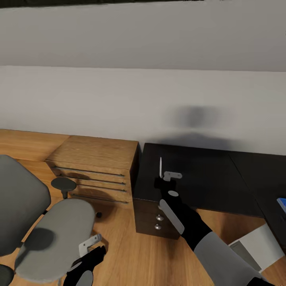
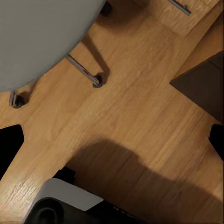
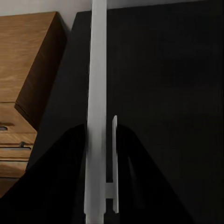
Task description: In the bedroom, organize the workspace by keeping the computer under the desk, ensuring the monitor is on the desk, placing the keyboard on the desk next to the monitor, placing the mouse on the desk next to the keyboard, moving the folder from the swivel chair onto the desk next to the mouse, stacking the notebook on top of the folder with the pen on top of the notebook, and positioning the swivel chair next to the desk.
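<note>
My right gripper (image 1: 163, 174) hovers over the left part of the glossy black desk (image 1: 206, 178), shut on a thin pale pen held upright. Along the right wrist view the pen (image 3: 97, 93) runs as a narrow white strip between the dark fingers, with the desk (image 3: 163, 70) below. A blue corner of the folder (image 1: 283, 204) lies on the desk at the far right. The grey swivel chair (image 1: 59, 234) stands at the left with a bare seat. My left gripper (image 1: 92, 246) hangs open and empty beside the seat (image 2: 42, 32).
A light-wood drawer chest (image 1: 99, 167) stands between the chair and the desk. The desk's black drawer unit (image 1: 157, 222) with silver knobs is below my right arm. A white pedestal (image 1: 256, 242) shows at the lower right. Chair castors (image 2: 97, 83) rest on the wood floor (image 2: 140, 107).
</note>
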